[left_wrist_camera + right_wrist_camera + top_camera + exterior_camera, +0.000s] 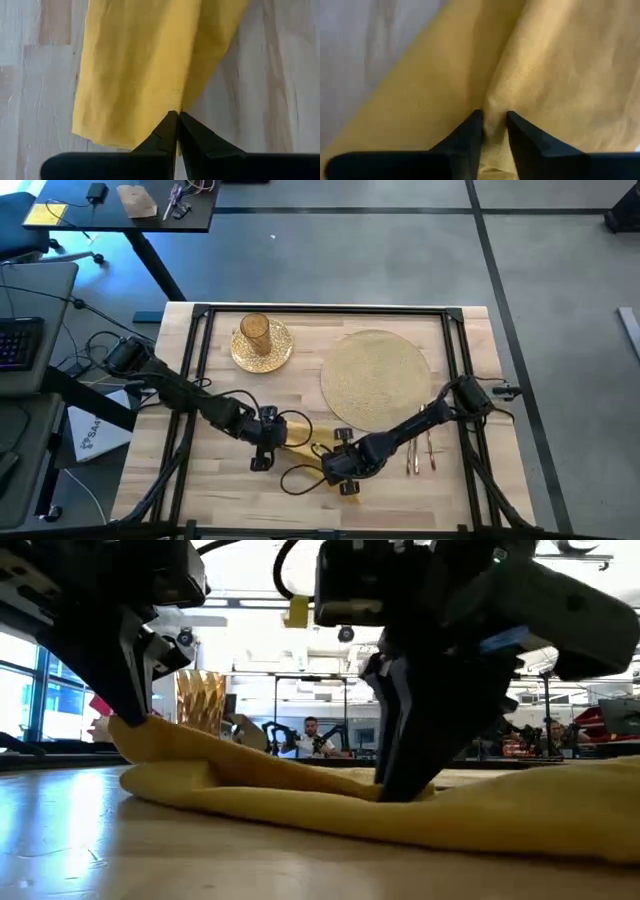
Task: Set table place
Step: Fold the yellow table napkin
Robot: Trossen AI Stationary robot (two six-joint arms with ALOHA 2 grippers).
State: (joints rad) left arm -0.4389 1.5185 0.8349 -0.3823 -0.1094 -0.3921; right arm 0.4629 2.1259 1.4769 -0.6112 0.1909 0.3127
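Note:
The yellow napkin [303,443] lies crumpled on the table [200,480] near its front edge, between my two grippers. My left gripper [268,442] is shut on the napkin's left end. My right gripper [340,468] is shut on the napkin farther right. The round woven placemat [375,375] lies bare at the right of centre. The gold plate [265,348] sits at the far left with the amber glass [255,330] standing on it. The cutlery [420,452] lies right of the napkin, near the placemat's front edge. My left gripper pinches the napkin's edge [172,102] between its two fingertips, slanting down from the table's left. That end [135,735] is raised a little off the table and the cloth slopes down from it. My right gripper pinches a raised fold [494,107] of the napkin, away from its ends, between its two fingers [405,775]. The fingers point down from above. The cloth around them lies on the table.
Black frame rails [320,310] run along the table's edges. A dark desk [120,210] with small items stands beyond the far left corner. Bare wood shows left of the napkin and between plate and placemat. People sit in the room far behind [310,735].

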